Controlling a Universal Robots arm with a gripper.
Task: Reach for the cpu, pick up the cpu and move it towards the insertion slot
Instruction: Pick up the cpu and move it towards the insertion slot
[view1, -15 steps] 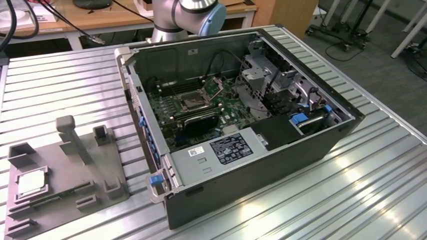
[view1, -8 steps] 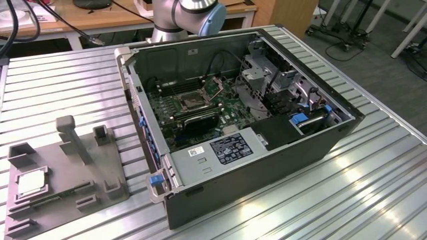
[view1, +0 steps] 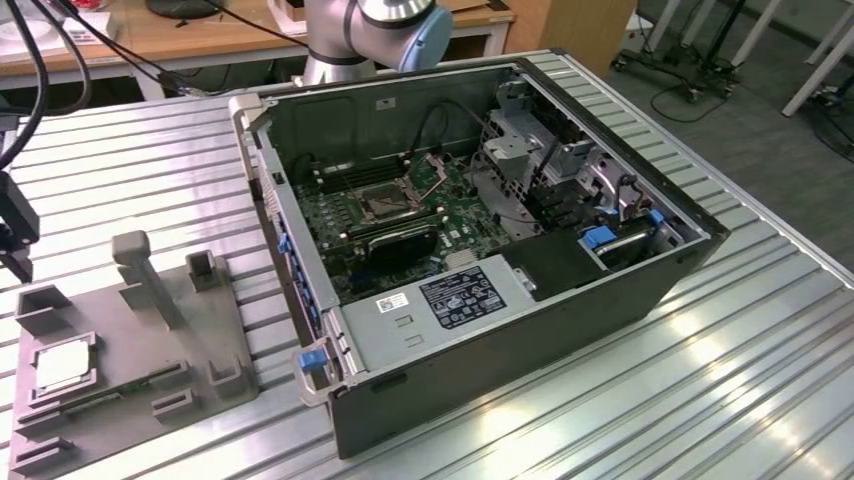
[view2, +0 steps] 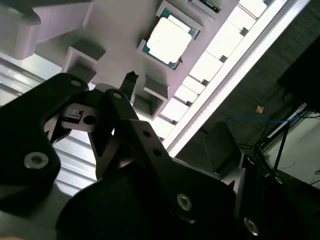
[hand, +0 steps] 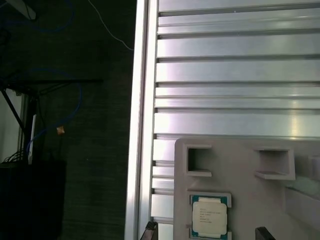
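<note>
Claw (hand: 206, 231) hovers spread, empty, over one cpu (hand: 209, 216) on one fixture (hand: 240, 186).

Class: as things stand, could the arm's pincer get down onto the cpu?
Probably yes. The cpu lies face up in its recess on the grey fixture with nothing over it. The open pincer hangs above, and its fingertips show either side of the chip in the first wrist view.

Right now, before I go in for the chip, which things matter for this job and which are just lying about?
Job: chip, sitting in the grey holder; square slot, inside the computer case; gripper, open, above the holder.

Lying about: upright post on the holder, power supply, blue latch, slatted table.
</note>
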